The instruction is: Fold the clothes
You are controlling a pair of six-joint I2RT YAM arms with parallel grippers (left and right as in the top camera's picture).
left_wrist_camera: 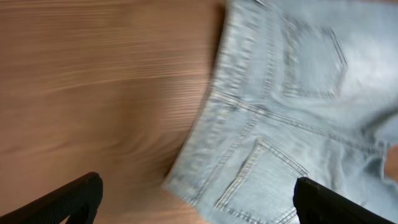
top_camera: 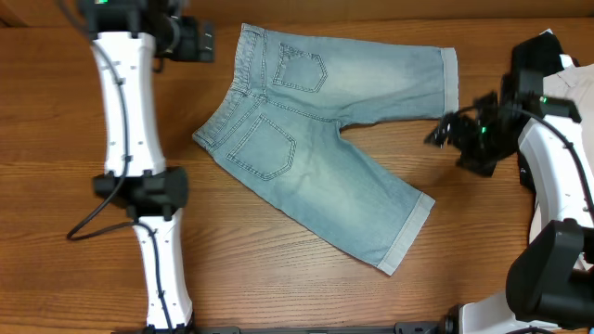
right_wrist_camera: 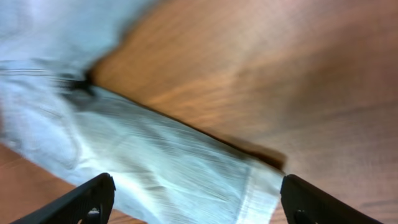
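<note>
One pair of jeans (top_camera: pixel 316 139), no readable label.

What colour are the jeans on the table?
The jeans are faded light-blue denim; the overhead view shows this best.

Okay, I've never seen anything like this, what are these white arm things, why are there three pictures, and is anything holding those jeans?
The white things are two robot arms at a wooden table, each ending in a two-finger gripper. The wide picture looks down from above the table. The other two come from cameras on the wrists, so the dark shapes at the bottom corners are each arm's own fingers.

On the table lies a pair of light-blue jeans, back pockets up, legs spread apart toward the right.

The left gripper is open above the waistband end. The right gripper is open too, over the bare wood between the legs. Nothing sits between either pair of fingers, so neither arm holds the jeans. Both wrist pictures are blurred, so fine detail is lost.
</note>
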